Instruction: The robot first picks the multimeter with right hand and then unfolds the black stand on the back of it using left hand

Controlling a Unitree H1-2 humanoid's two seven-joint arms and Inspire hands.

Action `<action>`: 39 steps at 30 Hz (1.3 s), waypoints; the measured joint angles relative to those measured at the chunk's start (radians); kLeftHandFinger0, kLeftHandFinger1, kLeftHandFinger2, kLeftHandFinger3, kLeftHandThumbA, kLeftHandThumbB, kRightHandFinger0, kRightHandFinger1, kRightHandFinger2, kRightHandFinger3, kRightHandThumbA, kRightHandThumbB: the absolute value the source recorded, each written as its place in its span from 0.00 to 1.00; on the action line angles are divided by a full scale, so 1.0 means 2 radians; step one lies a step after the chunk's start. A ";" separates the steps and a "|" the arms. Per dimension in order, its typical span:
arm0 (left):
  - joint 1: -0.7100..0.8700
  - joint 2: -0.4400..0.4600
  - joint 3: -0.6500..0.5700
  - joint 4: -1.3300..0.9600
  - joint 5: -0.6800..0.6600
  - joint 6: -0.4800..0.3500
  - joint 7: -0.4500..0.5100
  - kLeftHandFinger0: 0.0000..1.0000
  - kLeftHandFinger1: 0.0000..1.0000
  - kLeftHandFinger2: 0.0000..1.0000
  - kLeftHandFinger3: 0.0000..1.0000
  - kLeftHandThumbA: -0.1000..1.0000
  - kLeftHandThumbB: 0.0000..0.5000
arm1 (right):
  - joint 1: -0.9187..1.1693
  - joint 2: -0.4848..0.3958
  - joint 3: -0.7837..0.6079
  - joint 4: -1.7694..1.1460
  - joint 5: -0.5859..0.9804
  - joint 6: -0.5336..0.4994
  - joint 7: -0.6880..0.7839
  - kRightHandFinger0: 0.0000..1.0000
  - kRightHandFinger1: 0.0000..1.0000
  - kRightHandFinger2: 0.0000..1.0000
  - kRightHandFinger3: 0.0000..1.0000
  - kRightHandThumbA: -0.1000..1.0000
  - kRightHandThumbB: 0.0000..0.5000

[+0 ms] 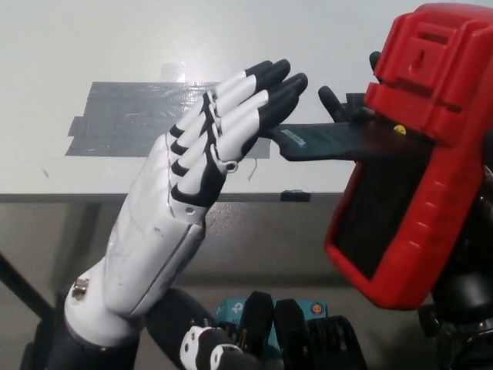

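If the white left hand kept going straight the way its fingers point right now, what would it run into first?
Probably the black stand, folded out from the back of the red multimeter. The open left hand points up and to the right, its index finger right beside the stand's free end. Depth is hard to judge, so it might pass above.

Bench w/ pale off-white top fills upper part of view, bright glare near top centre. Patch of grey tape strips stuck on it, overlapping, edges uneven. Bench front edge runs straight across mid-pic; small dark tab on edge. Below edge: dim grey-brown floor, in shadow.
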 measured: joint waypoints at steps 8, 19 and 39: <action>0.003 -0.005 0.000 0.008 0.018 -0.033 0.003 1.00 0.96 1.00 1.00 1.00 0.64 | 0.000 -0.001 0.000 0.000 0.006 -0.001 -0.008 1.00 0.00 0.16 0.22 0.00 0.32; 0.031 -0.031 -0.016 0.014 0.002 -0.060 0.011 0.87 0.51 0.69 1.00 0.92 0.95 | 0.000 0.003 -0.001 -0.004 0.013 -0.011 -0.016 0.68 0.03 0.48 0.43 0.00 0.37; 0.129 -0.055 -0.045 0.075 -0.028 -0.097 0.024 1.00 0.30 0.40 1.00 1.00 0.81 | -0.024 0.029 0.010 -0.054 0.037 -0.065 -0.051 0.62 0.00 0.35 0.13 0.00 0.36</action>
